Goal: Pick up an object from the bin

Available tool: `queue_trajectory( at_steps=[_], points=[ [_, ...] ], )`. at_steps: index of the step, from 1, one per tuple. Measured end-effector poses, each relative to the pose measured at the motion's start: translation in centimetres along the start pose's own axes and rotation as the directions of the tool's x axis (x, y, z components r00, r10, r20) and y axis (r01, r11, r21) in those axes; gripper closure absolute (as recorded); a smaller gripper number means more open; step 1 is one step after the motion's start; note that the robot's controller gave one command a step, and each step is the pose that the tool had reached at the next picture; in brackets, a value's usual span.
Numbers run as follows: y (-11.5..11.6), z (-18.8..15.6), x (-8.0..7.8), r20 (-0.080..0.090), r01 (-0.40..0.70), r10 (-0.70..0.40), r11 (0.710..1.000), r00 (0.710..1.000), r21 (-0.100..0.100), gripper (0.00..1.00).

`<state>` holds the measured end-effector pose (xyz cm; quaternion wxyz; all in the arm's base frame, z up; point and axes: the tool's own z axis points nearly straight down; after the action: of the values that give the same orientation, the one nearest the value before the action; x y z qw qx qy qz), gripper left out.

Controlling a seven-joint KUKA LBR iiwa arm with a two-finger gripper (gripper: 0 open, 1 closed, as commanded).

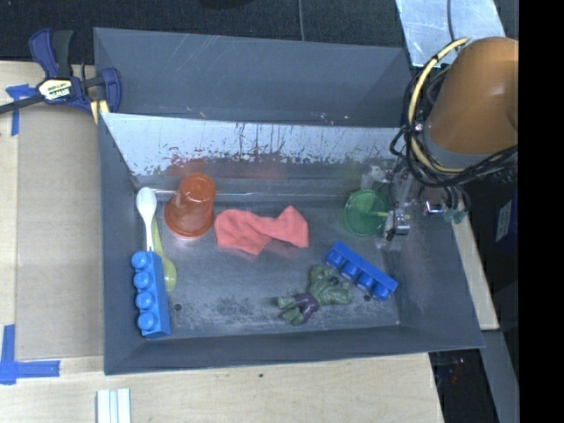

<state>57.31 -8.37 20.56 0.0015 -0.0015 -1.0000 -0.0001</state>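
- The robot arm's claw (394,225) hangs low at the right end of the grey metal bin (264,346), just beside the right rim of a small green translucent plastic cup (359,211); whether the two touch cannot be told
- Whether the claw is released or clenched cannot be made out from this angle
- The green cup, the thing nearest the claw, stands on the bin floor close to the back wall, well to the right
- Above the claw, the rounded orange wrist cover (474,91) leans in over the bin's right rim, with dark and yellow cables looped round it
- In front of the cup, a blue studded plastic block strip (361,271) lies aslant, and a green and purple toy figure (310,298) lies just to its left
- A crumpled pink cloth (262,230) lies mid-bin, with an upturned orange translucent cup (189,205) near its left end
- By the left wall, a white spoon and a yellow-green one lie just beside a second blue studded block strip (150,293), well apart from the claw
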Motion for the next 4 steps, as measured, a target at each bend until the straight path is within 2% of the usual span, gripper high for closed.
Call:
queue_trajectory(
  at_steps=[1, 2, 3, 4],
  points=[
    [0.1, -0.3, -0.2, 0.007, 0.002, -0.002, 1.000, 1.000, 0.001, 0.00],
    [7.1, 2.4, -2.5, 0.008, 0.026, -0.026, 1.000, 1.000, 0.001, 0.00],
    [7.1, 10.1, 0.5, 0.014, 0.116, -0.116, 0.993, 0.993, 0.006, 0.00],
    [10.0, 11.5, 2.0, 0.019, -0.062, 0.062, 0.998, 0.998, -0.001, 0.00]
  ],
)
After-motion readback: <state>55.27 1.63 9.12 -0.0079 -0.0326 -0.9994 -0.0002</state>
